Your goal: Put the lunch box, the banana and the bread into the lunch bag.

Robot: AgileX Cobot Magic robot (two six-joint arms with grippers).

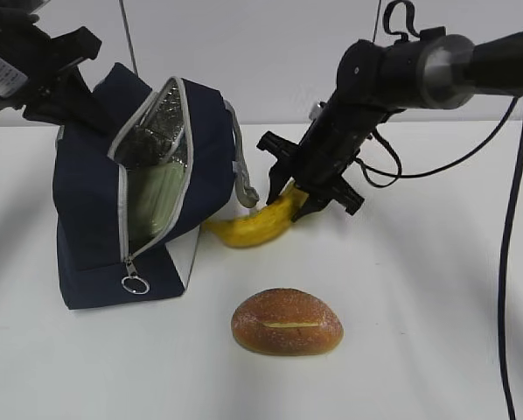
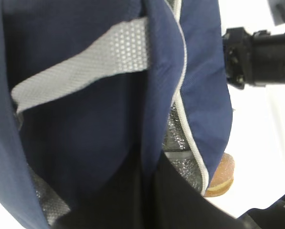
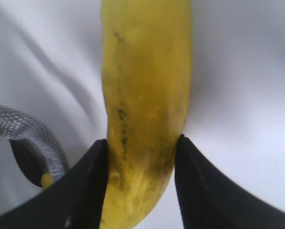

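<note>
The navy lunch bag (image 1: pixel 87 201) stands tilted at the left with its zipper open, showing the foil lining. A sage-green shape inside the opening looks like the lunch box (image 1: pixel 161 197). My left gripper (image 1: pixel 69 105) is shut on the bag's fabric (image 2: pixel 85 133) at its upper back. My right gripper (image 1: pixel 298 197) is shut on one end of the yellow banana (image 1: pixel 253 226), which lies right of the bag; its fingers press both sides of the banana (image 3: pixel 142 95). The bread (image 1: pixel 287 322) lies on the table in front and also shows in the left wrist view (image 2: pixel 222 175).
A grey strap handle (image 1: pixel 244 166) hangs off the bag next to the banana and shows in the right wrist view (image 3: pixel 33 133). The zipper's ring pull (image 1: pixel 135 284) hangs at the bag's lower front. A black cable (image 1: pixel 506 262) drops at the right.
</note>
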